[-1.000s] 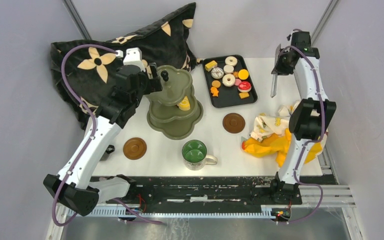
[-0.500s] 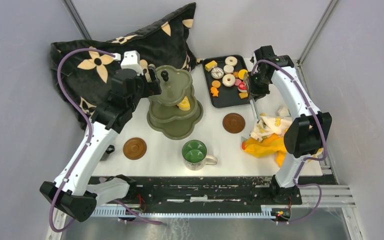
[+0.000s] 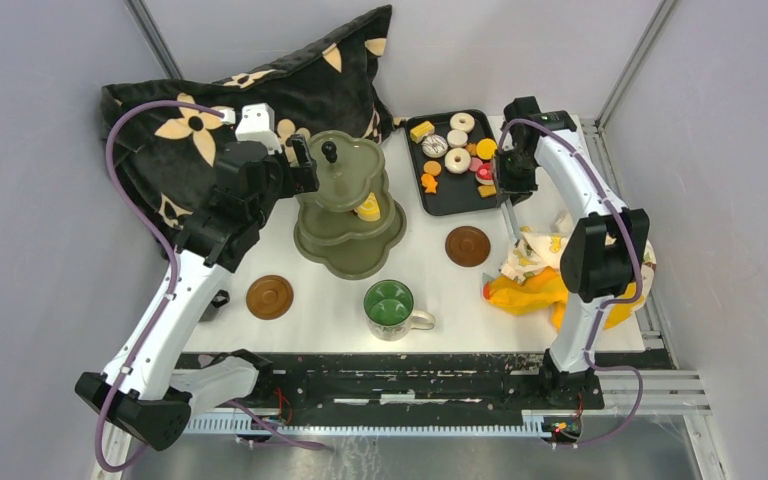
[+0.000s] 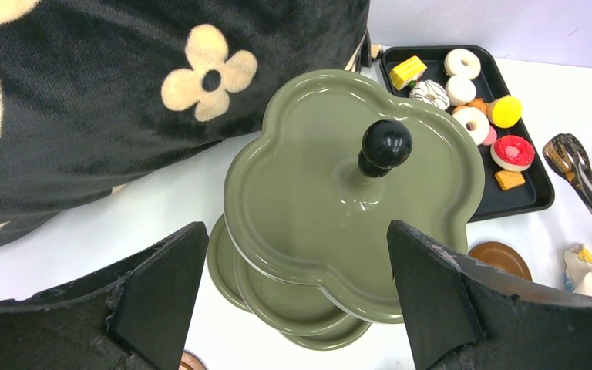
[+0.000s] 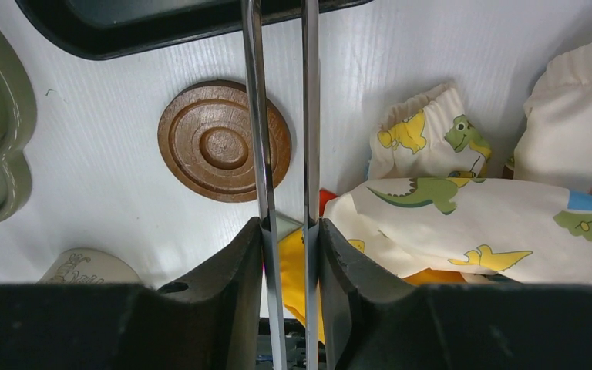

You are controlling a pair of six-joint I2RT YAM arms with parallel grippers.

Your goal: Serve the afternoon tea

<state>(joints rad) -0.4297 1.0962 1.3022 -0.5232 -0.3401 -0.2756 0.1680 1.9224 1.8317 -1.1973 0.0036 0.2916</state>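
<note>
one hand is nearer: right hand (image 5: 289,225), clenched on near-to-far metal tongs (image 4: 569,154), tips just right of the toy pastries (image 4: 513,152); left hand (image 4: 294,230) released over the stand (image 4: 308,154).

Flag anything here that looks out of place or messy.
A crumpled yellow and dinosaur-print cloth lies heaped at the right edge, and a large black pillow slumps at the back left beside the green stand. Nothing looks spilled or broken.

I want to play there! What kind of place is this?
Probably a robot test booth, not a real tearoom: plain grey walls box in a white table, robot arms are bolted to its edge, and the cakes on the tray look like toys.
</note>
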